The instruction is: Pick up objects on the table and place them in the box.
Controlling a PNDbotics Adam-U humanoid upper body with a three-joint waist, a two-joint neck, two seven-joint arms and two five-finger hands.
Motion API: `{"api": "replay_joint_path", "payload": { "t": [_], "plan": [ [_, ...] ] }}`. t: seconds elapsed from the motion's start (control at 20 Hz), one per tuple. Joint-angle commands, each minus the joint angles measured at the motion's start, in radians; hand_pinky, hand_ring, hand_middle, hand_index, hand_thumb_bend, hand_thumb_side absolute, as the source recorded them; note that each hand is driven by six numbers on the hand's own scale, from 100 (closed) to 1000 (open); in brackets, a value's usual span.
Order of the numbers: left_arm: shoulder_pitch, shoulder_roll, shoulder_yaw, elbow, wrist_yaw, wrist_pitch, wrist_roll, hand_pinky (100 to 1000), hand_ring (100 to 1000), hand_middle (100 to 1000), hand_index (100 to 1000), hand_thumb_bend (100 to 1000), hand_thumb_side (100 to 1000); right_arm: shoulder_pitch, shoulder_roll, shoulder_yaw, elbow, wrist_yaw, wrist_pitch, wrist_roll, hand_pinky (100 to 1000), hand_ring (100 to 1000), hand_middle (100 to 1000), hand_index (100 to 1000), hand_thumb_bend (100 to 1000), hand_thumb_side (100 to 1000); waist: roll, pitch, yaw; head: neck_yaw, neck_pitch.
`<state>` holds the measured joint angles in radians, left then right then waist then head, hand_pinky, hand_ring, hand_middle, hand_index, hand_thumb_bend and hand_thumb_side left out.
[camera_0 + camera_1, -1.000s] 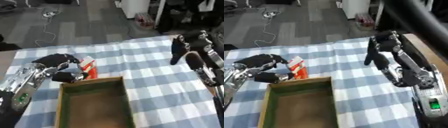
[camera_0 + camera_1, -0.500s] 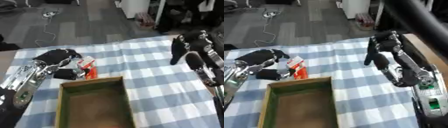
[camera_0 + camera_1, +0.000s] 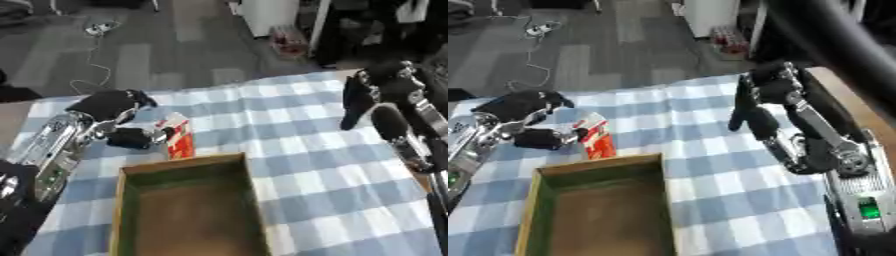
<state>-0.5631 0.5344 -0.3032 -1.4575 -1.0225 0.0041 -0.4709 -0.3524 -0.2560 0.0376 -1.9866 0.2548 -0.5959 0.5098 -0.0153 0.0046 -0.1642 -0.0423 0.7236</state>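
Observation:
A red and white carton (image 3: pixel 179 138) stands on the checked cloth just beyond the middle of the green-rimmed box's far edge. My left hand (image 3: pixel 112 106) hovers to the carton's left. Its thumb (image 3: pixel 134 138) reaches toward the carton's side and its fingers stay spread above and behind, not round the carton. My right hand (image 3: pixel 752 107) hangs over the right part of the table, fingers bent and pointing down, holding nothing.
The blue and white checked tablecloth (image 3: pixel 289 150) covers the table. A bare wooden edge (image 3: pixel 833 107) runs along the right side. Beyond the far edge lies grey floor with a cable (image 3: pixel 92 47) and furniture.
My left hand has drawn back and up from the carton, and its fingers no longer reach over the carton. The carton stays where it was. The right hand has not moved.

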Motion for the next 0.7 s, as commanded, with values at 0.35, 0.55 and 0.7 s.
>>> {"api": "replay_joint_path", "payload": {
  "t": [0.35,0.55,0.7],
  "plan": [
    [-0.038,0.003,-0.015,-0.003,0.003,-0.034,-0.046,698,742,829,913,319,1000,-0.023,-0.002,0.002,-0.013,-0.008,-0.014,0.019,349,330,368,471,100,1000,0.002,-0.011,-0.004,0.018,-0.005],
    [-0.045,-0.002,-0.019,0.016,-0.004,-0.04,-0.05,701,744,830,913,321,1000,-0.023,-0.001,0.003,-0.013,-0.008,-0.014,0.021,349,330,368,470,100,1000,0.002,-0.01,-0.005,0.018,-0.006],
    [-0.047,-0.004,-0.024,0.022,-0.01,-0.046,-0.048,703,746,832,914,320,1000,-0.023,-0.001,0.003,-0.013,-0.008,-0.014,0.023,350,330,369,472,100,1000,0.003,-0.01,-0.005,0.019,-0.006]
  ]
}}
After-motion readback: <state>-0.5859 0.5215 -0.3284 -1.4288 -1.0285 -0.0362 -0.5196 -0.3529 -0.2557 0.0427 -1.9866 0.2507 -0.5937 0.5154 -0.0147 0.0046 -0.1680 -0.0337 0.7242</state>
